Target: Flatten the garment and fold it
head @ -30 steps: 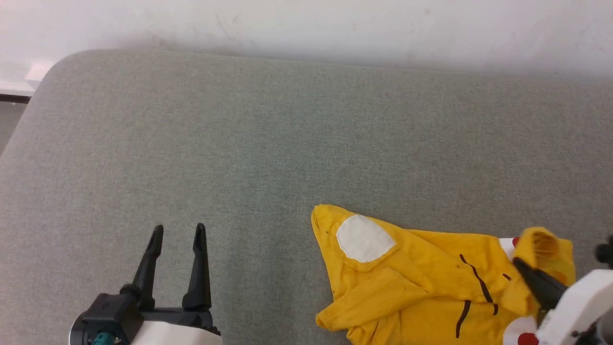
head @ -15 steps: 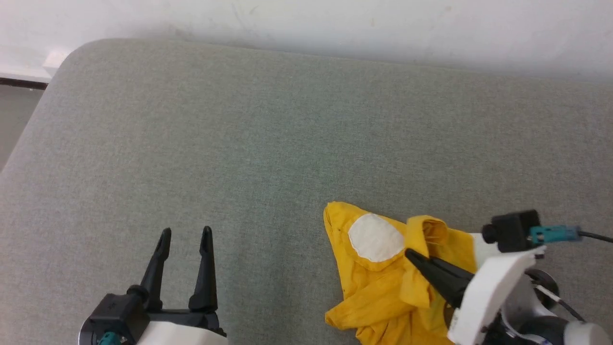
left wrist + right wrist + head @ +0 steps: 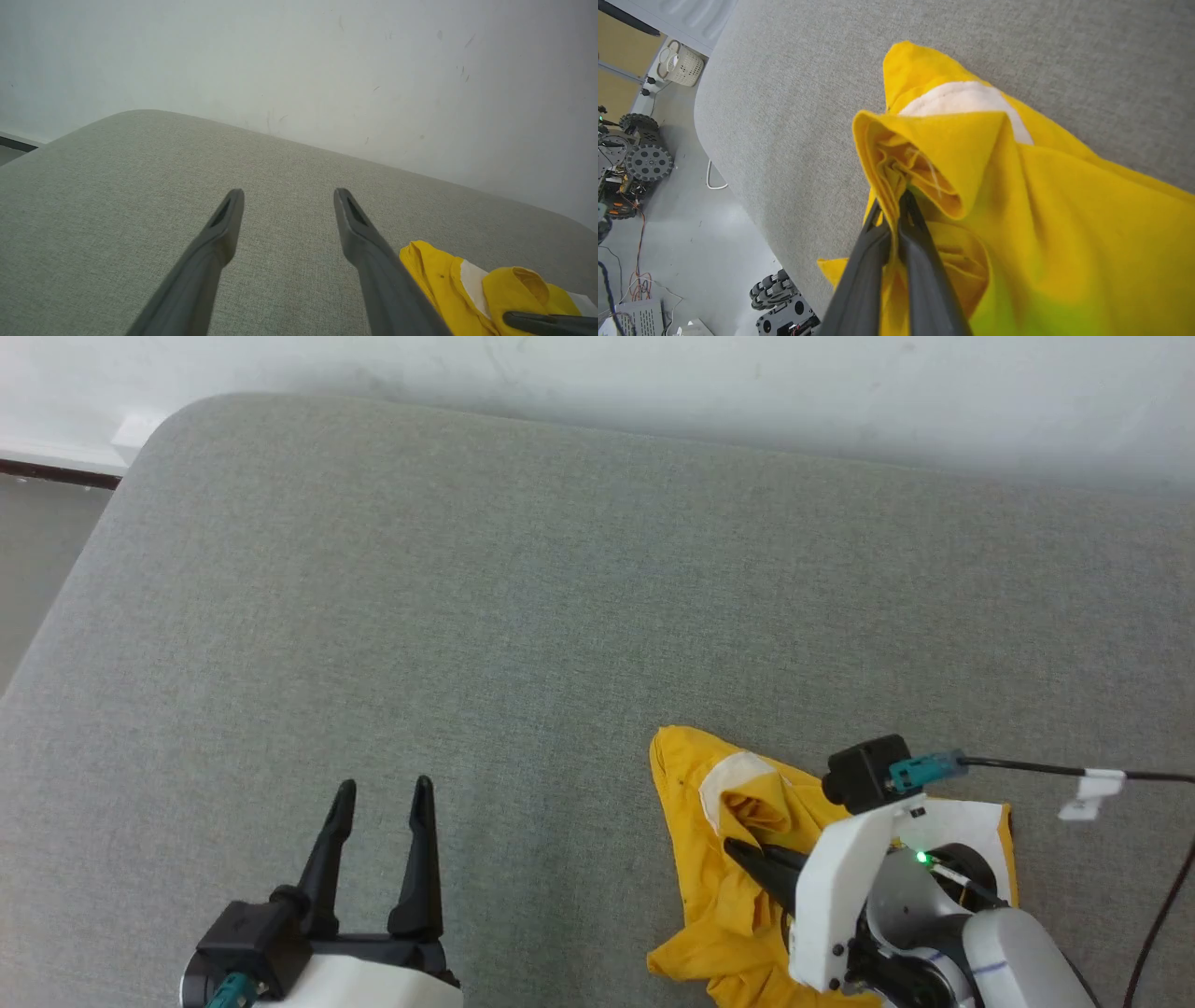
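Observation:
The garment [image 3: 695, 887] is a bright yellow T-shirt bunched on the grey padded surface at the lower right of the head view, with part of a white patch [image 3: 724, 775] showing. My right gripper [image 3: 738, 847] is shut on a raised fold of the yellow fabric and holds it over the patch. The right wrist view shows both fingers pinching that fold [image 3: 896, 196], with the white patch [image 3: 962, 98] behind it. My left gripper [image 3: 385, 786] stands open and empty at the lower left, well left of the shirt. In the left wrist view its fingers [image 3: 288, 193] are spread, with the garment [image 3: 434, 275] at the lower right.
The grey padded surface [image 3: 523, 597] runs back to a white wall [image 3: 653, 373]; its rounded left edge drops to the floor. A black cable [image 3: 1027, 767] trails right from the right wrist. Wheeled robot bases [image 3: 644, 161] and a white basket [image 3: 679, 63] stand on the floor.
My right gripper has carried the held fold leftward across the shirt until it partly covers the white patch. The head camera has shifted. The left gripper has stayed open.

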Available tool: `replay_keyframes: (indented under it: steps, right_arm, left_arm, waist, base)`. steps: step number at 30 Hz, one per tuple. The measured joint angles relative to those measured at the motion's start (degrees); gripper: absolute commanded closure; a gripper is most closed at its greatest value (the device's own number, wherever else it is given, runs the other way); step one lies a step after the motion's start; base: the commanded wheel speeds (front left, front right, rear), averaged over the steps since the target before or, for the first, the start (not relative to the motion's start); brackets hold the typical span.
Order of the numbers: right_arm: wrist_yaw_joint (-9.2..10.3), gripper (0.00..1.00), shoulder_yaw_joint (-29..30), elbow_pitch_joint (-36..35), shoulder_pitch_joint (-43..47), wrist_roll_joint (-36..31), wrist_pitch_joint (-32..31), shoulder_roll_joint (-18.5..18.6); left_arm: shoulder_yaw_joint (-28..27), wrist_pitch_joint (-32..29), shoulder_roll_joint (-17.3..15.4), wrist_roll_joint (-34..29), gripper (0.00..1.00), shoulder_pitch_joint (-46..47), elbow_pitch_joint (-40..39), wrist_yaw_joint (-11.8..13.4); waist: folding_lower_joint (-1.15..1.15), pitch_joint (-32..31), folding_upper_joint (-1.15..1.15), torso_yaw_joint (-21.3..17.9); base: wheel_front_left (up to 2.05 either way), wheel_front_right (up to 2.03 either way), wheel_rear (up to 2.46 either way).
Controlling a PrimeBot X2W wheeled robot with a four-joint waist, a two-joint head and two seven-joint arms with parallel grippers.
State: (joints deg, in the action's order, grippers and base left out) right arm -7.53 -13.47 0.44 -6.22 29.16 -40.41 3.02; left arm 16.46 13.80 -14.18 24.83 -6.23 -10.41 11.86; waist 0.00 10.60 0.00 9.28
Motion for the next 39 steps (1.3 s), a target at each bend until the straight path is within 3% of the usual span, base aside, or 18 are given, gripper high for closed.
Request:
replay_keyframes:
  steps: [3,4,6,12,16,20,21,22,27,32,39]
  right_arm:
    - [0.00,0.96,-0.8,4.8,-2.0,-2.3,1.7,-0.1]
    - [0.00,0.71,-1.2,6.2,-2.6,-2.9,2.1,0.0]
    - [0.00,0.00,-1.9,8.1,-3.4,-3.5,2.8,0.0]
    - [-0.01,0.00,-4.0,8.0,-4.4,-1.6,2.2,-0.2]
    - [-0.01,0.00,-2.8,3.0,-4.2,-0.2,0.2,-0.2]
    - [-0.01,0.00,4.2,-5.2,-1.5,-0.6,-1.5,-0.2]
    - [0.00,0.00,9.2,-9.4,1.1,-1.5,-1.5,-0.2]
    - [0.00,0.00,9.2,-9.4,1.1,-1.5,-1.5,-0.2]
    - [0.00,0.00,22.4,-17.7,7.8,-5.9,0.8,-0.1]
    - [0.00,0.00,29.2,-16.0,13.9,-5.1,4.2,0.1]
    - [0.00,0.00,26.1,-8.6,15.1,-2.5,6.3,0.0]
  left_arm:
    - [0.4,0.3,0.4,0.3,0.00,0.9,0.7,-0.6]
    - [0.5,0.3,0.6,0.3,0.00,1.0,0.9,-0.7]
    - [0.8,0.3,0.9,0.3,0.00,1.4,1.6,-0.8]
    - [0.7,0.4,1.1,0.6,0.00,1.6,2.4,-1.2]
    - [0.6,0.3,0.9,0.8,0.00,1.6,2.7,-1.2]
    - [0.4,0.3,0.4,0.9,0.00,1.5,2.4,-1.2]
    - [0.3,0.2,0.0,0.9,0.00,1.5,2.1,-1.2]
    - [0.3,0.2,0.0,0.9,0.00,1.5,2.1,-1.2]
    - [0.7,0.0,-0.5,0.7,0.00,1.4,1.3,-1.1]
    - [0.8,0.0,-0.5,0.0,0.00,1.3,0.2,-0.6]
    - [1.2,-0.6,-1.2,-0.2,0.00,0.7,-0.1,-0.6]
  waist:
    - [0.00,0.0,0.00,0.2]
    - [0.00,0.0,0.00,0.3]
    - [0.00,-0.1,0.00,0.4]
    - [0.00,-0.7,0.00,-0.1]
    - [0.00,-1.4,0.00,-1.0]
    - [0.00,-2.1,0.00,-2.2]
    - [0.00,-2.3,0.00,-2.7]
    - [0.00,-2.3,0.00,-2.7]
    - [0.00,-2.3,0.00,-3.7]
    - [-0.01,-2.0,0.00,-4.3]
    - [0.00,-2.1,0.00,-4.7]
  base:
    - [0.00,0.00,0.00]
    - [0.00,0.00,0.00]
    - [0.00,0.00,0.00]
    - [0.00,0.00,0.00]
    - [0.00,0.00,0.00]
    - [0.00,0.00,0.00]
    - [0.00,0.00,0.00]
    - [0.00,0.00,0.00]
    - [0.00,0.00,0.00]
    - [0.00,0.00,0.00]
    - [0.00,0.00,0.00]
